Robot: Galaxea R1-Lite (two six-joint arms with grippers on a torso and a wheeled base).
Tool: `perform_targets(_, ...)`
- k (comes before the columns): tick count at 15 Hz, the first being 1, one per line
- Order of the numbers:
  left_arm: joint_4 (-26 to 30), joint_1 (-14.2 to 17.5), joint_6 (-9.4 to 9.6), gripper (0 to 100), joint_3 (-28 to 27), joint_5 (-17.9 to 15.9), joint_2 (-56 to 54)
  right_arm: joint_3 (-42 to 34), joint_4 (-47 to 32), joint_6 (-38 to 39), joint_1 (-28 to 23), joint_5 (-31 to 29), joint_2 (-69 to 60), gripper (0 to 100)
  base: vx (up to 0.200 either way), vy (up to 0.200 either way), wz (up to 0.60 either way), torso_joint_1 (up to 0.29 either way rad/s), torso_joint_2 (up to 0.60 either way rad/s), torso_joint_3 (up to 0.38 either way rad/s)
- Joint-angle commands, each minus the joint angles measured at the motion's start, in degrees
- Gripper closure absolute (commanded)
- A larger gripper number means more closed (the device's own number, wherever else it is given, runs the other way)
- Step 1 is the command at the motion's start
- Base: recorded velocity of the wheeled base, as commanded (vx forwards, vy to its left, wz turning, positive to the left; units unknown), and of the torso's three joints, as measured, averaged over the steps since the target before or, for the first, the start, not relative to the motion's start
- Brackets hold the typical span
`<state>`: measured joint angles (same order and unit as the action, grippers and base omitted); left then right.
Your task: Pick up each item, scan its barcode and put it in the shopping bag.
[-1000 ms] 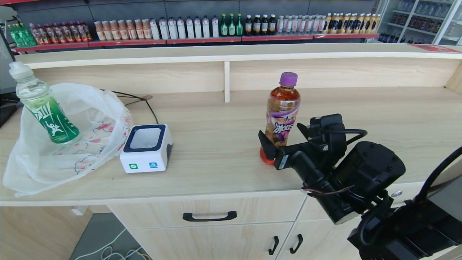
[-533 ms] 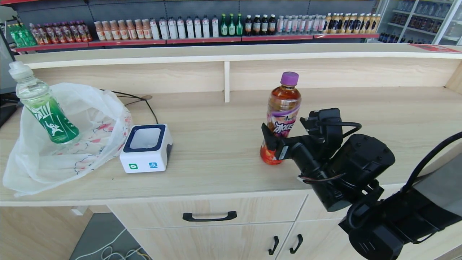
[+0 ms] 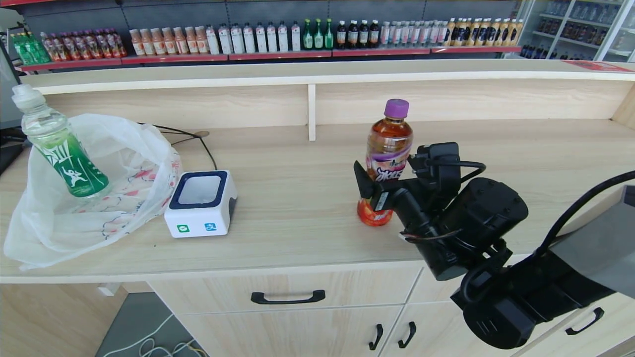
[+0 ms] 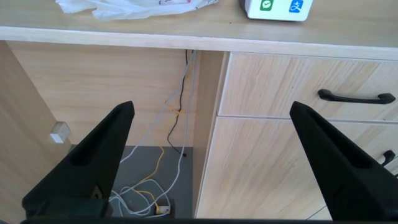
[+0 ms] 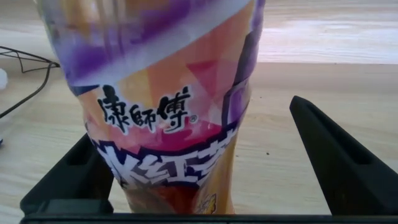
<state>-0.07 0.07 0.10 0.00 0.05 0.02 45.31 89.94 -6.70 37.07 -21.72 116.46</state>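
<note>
The purple-capped plastic bottle of amber tea (image 3: 389, 136) stands upright on the pale wooden counter (image 3: 297, 208); our right tool (image 3: 388, 173) has slid in around its label, fingers apart, so we judge the grasp comes next.

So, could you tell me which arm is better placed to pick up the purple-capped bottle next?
Right. The right gripper is open with a finger on either side of the purple-capped bottle on the counter. The left gripper sits in front of the counter edge, facing the drawers, far from it.
</note>
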Motion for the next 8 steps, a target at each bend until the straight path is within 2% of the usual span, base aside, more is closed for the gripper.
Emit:
perform_targets(1, 0.0, 0.0, -0.01, 0, 0.0, 0.0, 0.0, 0.6, 0.1, -0.1, 0.1, 0.0, 0.3, 0, 0.000, 0.000, 0.00, 0.000, 0.00, 0.000)
perform_targets(4, 0.0, 0.0, -0.01, 0, 0.0, 0.0, 0.0, 0.7, 0.1, 0.0, 0.4, 0.1, 0.5, 0, 0.000, 0.000, 0.00, 0.000, 0.00, 0.000)
perform_targets(5, 0.0, 0.0, -0.01, 0, 0.0, 0.0, 0.0, 0.7, 0.1, 0.0, 0.5, 0.2, 0.4, 100, 0.000, 0.000, 0.00, 0.000, 0.00, 0.000)
perform_targets(8, 0.0, 0.0, -0.01, 0, 0.0, 0.0, 0.0, 0.2, 0.1, 0.1, 1.4, 0.2, 0.0, 100, 0.000, 0.000, 0.00, 0.000, 0.00, 0.000)
